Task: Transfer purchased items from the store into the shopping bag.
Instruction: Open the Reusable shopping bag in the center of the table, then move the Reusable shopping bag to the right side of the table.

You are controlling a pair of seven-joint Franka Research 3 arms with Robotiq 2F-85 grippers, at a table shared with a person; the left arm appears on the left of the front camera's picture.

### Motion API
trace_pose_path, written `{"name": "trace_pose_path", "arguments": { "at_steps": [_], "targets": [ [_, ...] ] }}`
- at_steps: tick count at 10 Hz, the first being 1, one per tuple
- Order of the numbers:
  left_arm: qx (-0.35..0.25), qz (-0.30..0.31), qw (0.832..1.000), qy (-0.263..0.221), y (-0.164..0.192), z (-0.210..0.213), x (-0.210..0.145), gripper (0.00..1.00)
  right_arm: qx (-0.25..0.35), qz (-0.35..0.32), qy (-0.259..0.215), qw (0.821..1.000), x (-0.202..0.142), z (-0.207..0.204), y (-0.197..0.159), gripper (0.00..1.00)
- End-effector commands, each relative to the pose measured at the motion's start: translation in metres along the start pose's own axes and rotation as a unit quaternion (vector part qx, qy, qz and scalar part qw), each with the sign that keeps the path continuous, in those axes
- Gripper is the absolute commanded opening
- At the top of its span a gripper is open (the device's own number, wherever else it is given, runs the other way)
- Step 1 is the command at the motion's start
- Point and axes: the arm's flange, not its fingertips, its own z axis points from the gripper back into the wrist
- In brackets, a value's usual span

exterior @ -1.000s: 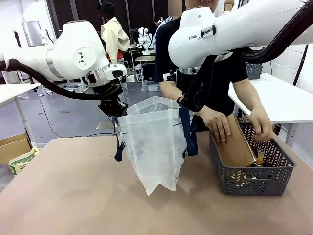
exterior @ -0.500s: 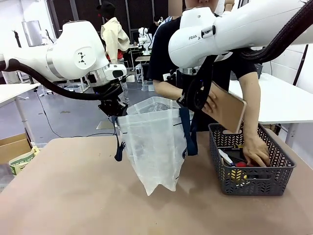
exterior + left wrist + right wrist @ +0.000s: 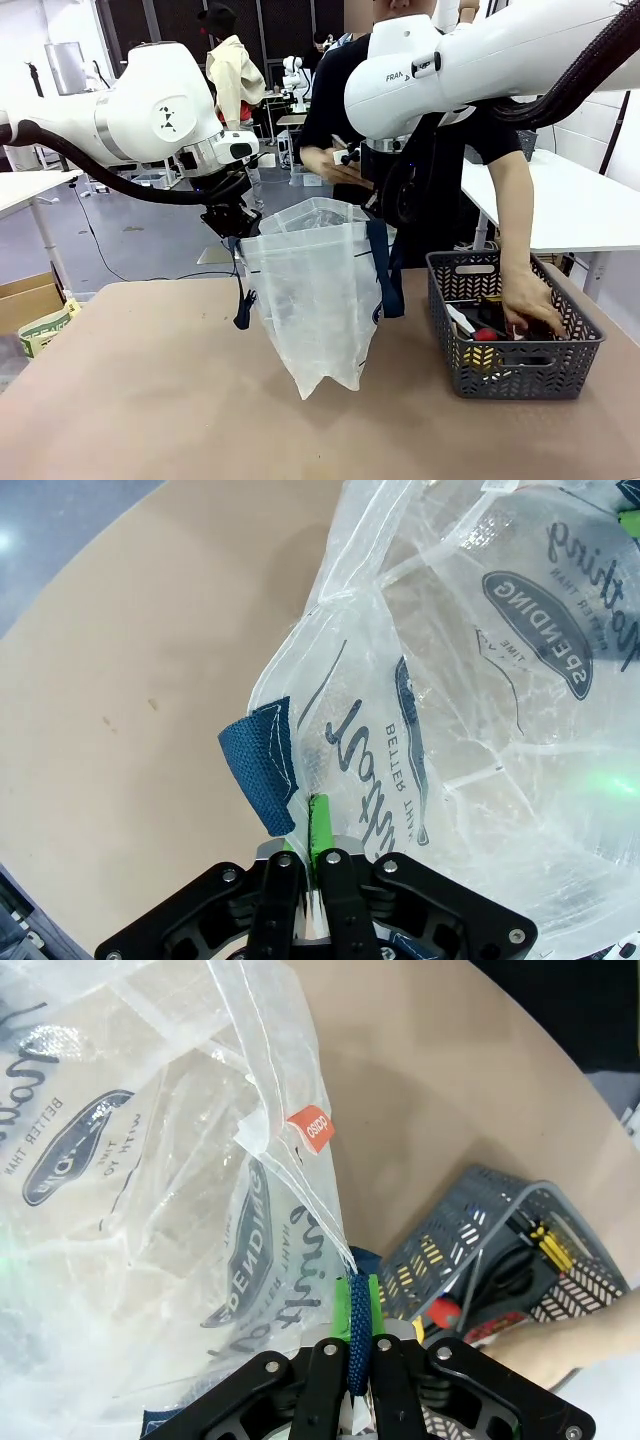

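Over the last second the person's hand (image 3: 322, 165) has left the basket (image 3: 515, 372) and now sits by the mouth of the shopping bag (image 3: 315, 300), while the other hand (image 3: 528, 300) digs among the purchased items (image 3: 487, 334) in the basket. I take that as one item going in, with more to come. My left gripper (image 3: 312, 825) has its fingers pinched on the bag's rim beside a strap. My right gripper (image 3: 358, 1310) clamps the other navy strap, so the bag hangs open over the bench (image 3: 130, 400).
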Motion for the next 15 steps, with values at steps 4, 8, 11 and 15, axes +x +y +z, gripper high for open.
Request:
{"name": "trace_pose_path", "arguments": {
  "at_steps": [4, 8, 11, 15],
  "targets": [
    [0.000, 0.003, 1.000, 0.000, 0.0006, 0.0001, 0.0000, 0.00, -0.001, -0.003, 0.001, 1.000, -0.0005, 0.0003, -0.0008, 0.00],
    [0.000, 0.003, 1.000, 0.000, 0.0006, 0.0001, 0.0000, 0.00, -0.001, -0.003, 0.001, 1.000, -0.0005, 0.0003, -0.0008, 0.00],
    [0.000, 0.003, 1.000, 0.000, 0.0006, 0.0001, 0.0000, 0.00, -0.001, -0.003, 0.001, 1.000, -0.0005, 0.0003, -0.0008, 0.00],
    [0.000, 0.003, 1.000, 0.000, 0.0006, 0.0001, 0.0000, 0.00, -0.001, -0.003, 0.001, 1.000, -0.0005, 0.0003, -0.0008, 0.00]
  ]
}}
